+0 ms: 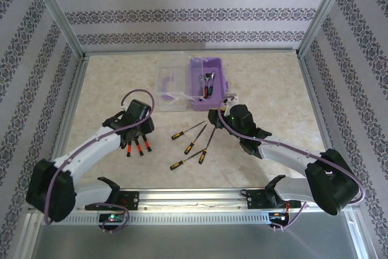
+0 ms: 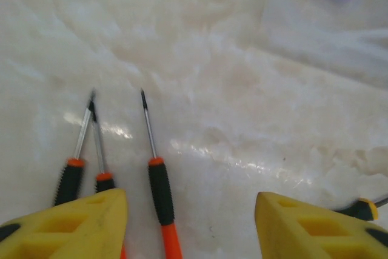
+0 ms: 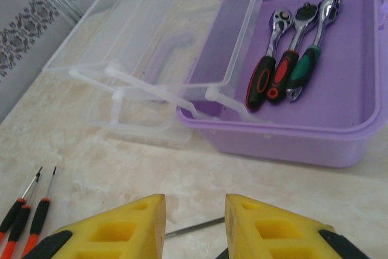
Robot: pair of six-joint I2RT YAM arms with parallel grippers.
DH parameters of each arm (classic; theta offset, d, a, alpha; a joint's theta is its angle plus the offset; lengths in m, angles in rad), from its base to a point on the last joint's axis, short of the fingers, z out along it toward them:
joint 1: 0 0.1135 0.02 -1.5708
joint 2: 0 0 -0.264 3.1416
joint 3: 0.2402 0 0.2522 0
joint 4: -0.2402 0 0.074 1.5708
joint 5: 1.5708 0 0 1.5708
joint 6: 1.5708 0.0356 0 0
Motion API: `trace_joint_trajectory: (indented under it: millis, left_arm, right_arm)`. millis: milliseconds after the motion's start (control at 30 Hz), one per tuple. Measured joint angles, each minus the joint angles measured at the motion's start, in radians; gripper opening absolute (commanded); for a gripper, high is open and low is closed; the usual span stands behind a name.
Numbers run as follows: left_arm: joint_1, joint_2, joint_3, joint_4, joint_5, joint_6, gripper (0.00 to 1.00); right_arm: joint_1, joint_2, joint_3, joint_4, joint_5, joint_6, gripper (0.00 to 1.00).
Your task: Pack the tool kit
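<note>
Left arm reaches low over the tabletop [image 1: 273, 89]. Its pincer [image 2: 191, 201] is wide open, straddling a screwdriver [image 2: 160, 189]. Right pincer [image 3: 195, 201] narrowly parted over a thin shaft [image 3: 191, 228] — it holds nothing. Tool kit [image 1: 217, 65] lies open, upper centre of the top view.

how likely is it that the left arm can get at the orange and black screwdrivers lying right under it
Probably yes. The left hand hangs low over the three screwdrivers with its fingers apart. One handle lies between them on the bare table, and nothing covers it.
</note>
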Motion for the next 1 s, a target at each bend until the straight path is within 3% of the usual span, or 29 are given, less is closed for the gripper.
trace_joint_trajectory:
  millis: [167, 633, 1000]
  left_arm:
    - [0.0, 0.106, 0.014, -0.012, 0.049, 0.004, 0.46]
    - [0.0, 0.202, 0.045, -0.027, 0.054, 0.022, 0.48]
    - [0.0, 0.249, 0.027, -0.026, 0.054, 0.022, 0.43]
  right_arm:
    - [0.0, 0.004, 0.0, 0.017, 0.003, 0.001, 0.37]
    - [0.0, 0.047, 0.0, 0.035, 0.006, 0.029, 0.41]
    - [0.0, 0.047, 0.0, 0.058, 0.006, 0.041, 0.41]
